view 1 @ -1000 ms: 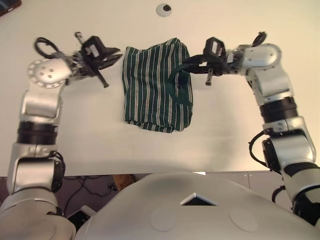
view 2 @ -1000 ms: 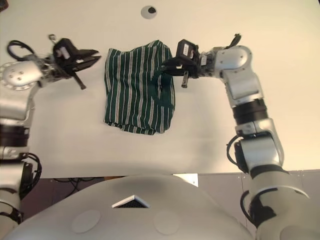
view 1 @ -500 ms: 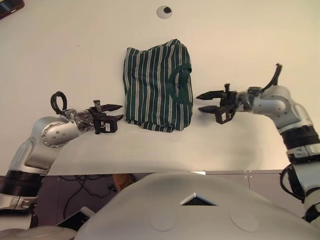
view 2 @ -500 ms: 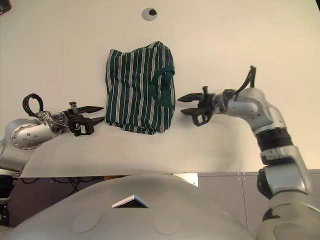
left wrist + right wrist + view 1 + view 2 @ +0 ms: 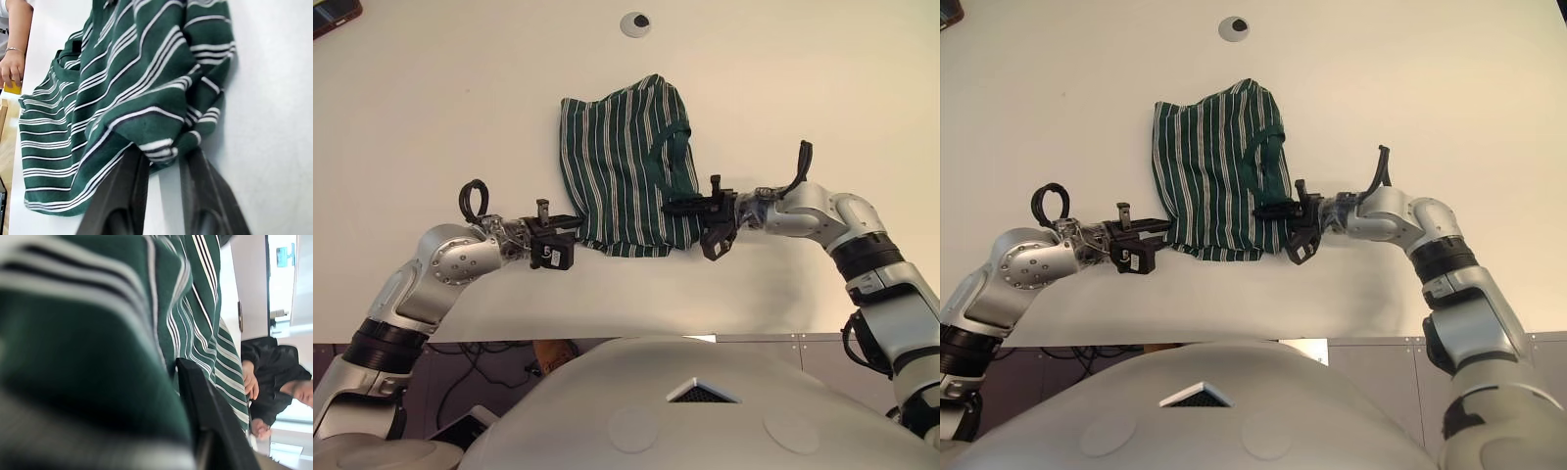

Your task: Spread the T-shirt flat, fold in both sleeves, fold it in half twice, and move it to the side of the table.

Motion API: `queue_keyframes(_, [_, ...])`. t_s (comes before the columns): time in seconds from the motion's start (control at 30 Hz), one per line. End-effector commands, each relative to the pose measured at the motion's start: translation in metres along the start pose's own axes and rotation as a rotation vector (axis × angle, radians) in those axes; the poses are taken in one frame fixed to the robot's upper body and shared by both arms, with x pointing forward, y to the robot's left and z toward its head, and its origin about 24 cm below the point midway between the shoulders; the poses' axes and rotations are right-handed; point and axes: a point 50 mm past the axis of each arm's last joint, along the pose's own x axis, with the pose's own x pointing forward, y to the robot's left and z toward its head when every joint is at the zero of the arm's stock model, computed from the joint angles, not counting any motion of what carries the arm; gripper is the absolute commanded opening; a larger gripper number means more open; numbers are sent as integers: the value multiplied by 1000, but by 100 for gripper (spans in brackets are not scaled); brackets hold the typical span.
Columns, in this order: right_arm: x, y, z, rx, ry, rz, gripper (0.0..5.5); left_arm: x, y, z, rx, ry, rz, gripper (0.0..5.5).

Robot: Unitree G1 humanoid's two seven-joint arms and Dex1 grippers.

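Left wrist view is showing my left fingers slightly open at a near corner of the folded T-shirt. My right fingers are closing on the other near corner. It is lying mid-surface, so I am probably about to grip both corners to drag it aside.

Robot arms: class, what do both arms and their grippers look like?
Both arms have rounded silver-grey shells with black bands at the joints. The left arm carries a looped black cable near its wrist; the right arm has an arching black cable. The left gripper and right gripper are black, each with two slim fingers.
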Motion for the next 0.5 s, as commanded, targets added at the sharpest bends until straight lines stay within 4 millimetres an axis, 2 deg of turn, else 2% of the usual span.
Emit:
queue_keyframes(0.03, [-2, 4, -10, 107, 51, 41, 58, 3, -15, -10, -36, 55, -114, 38])
queue_keyframes(0.13, [-3, -2, -8, 258, 49, 41, 8, 4, -14, -12, -117, 45, -74, 0])
queue_keyframes(0.23, [-6, -17, -1, 466, -1, 65, 3, 0, -8, -11, -286, -6, -38, 0])
queue_keyframes(0.37, [-18, -44, 22, 758, -152, 165, 3, -15, 1, 0, -550, -128, -59, 0])
queue_keyframes(0.4, [-20, -54, 23, 823, -176, 167, 3, -18, 10, 3, -612, -172, -33, 0])
queue_keyframes(0.5, [-23, -82, 8, 1021, -175, 130, 3, -24, 48, 9, -737, -302, 94, 0])
